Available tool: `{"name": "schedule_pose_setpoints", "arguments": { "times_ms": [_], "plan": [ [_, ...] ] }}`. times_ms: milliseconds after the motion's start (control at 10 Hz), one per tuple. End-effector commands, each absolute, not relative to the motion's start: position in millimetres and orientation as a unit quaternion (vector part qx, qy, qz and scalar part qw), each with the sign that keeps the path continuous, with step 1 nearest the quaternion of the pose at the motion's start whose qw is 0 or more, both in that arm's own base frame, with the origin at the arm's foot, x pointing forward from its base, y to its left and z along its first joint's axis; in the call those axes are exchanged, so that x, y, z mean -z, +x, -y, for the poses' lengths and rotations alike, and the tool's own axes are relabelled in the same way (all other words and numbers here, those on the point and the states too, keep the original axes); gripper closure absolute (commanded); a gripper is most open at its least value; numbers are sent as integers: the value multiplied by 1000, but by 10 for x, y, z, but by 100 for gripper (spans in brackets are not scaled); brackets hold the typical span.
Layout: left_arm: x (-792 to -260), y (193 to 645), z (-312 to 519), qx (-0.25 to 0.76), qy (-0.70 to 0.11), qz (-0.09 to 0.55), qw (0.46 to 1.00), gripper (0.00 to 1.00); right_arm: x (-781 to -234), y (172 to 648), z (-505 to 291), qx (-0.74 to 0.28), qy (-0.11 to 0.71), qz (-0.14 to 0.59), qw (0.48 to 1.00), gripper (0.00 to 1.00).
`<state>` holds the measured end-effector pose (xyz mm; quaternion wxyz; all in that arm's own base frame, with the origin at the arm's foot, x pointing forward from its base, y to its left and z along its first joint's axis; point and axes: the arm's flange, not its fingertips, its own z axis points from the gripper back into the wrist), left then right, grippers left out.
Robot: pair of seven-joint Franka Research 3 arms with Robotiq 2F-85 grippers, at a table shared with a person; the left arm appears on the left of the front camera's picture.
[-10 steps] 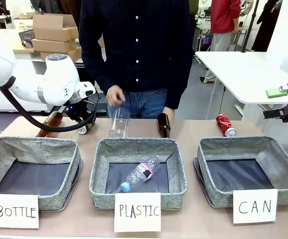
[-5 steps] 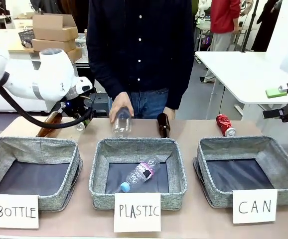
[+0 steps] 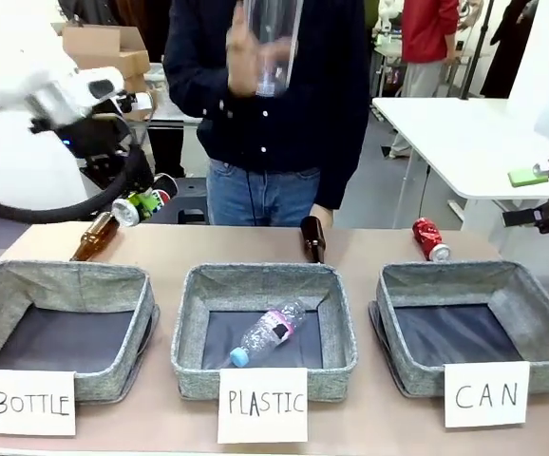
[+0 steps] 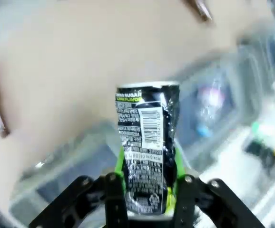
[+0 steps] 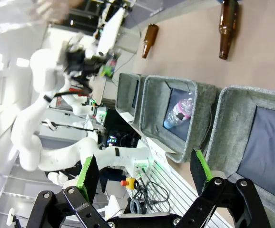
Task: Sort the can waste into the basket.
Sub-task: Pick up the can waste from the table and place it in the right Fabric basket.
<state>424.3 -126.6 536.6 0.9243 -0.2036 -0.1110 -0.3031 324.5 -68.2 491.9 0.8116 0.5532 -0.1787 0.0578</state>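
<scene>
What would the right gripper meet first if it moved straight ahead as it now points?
Probably the rim of the square grey woven basket holding the clear plastic bottle; depth is unclear.

BOTTLE card (image 3: 31, 403), PLASTIC card (image 3: 262, 404), CAN card (image 3: 486, 394), black can (image 4: 147, 142) printed SUGAR

The right gripper (image 5: 143, 165), jaws apart, faces the basket (image 5: 227, 124).

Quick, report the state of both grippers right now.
Left gripper: closed on the black-and-silver can.
Right gripper: open, holding nothing.
</scene>
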Motion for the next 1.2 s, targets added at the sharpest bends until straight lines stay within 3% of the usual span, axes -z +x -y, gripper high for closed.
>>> {"name": "schedule_pose_setpoints", "arguments": {
  "times_ms": [0, 300, 400, 500, 600, 700, 900, 1100],
  "plan": [
    [-5363, 3368, 961, 417, -220, 132, 872, 100, -4924, 3281, 669, -67, 561, 192, 803, 0],
    [-5281, 2782, 902, 450, -243, 192, 838, 100, -4924, 3281, 669, -67, 561, 192, 803, 0],
    [-5429, 2984, 1023, 452, -231, 145, 849, 100, -4924, 3281, 669, -67, 561, 192, 803, 0],
    [-5429, 2984, 1023, 452, -231, 145, 849, 100, -4924, 3281, 669, -67, 561, 192, 803, 0],
    [-5373, 2735, 949, 459, -233, 166, 841, 59, -4924, 3281, 669, -67, 561, 192, 803, 0],
    [-5240, 2978, 1268, 459, -229, 211, 832, 59, -4920, 3247, 683, -58, 553, 178, 812, 0],
    [-5328, 3202, 2358, 529, -300, 266, 748, 59, -5028, 2988, 928, -67, 487, 195, 849, 0],
    [-5392, 3113, 3447, 577, -315, 280, 700, 59, -5103, 2691, 1456, -6, 422, 210, 882, 0]
  ]
}}
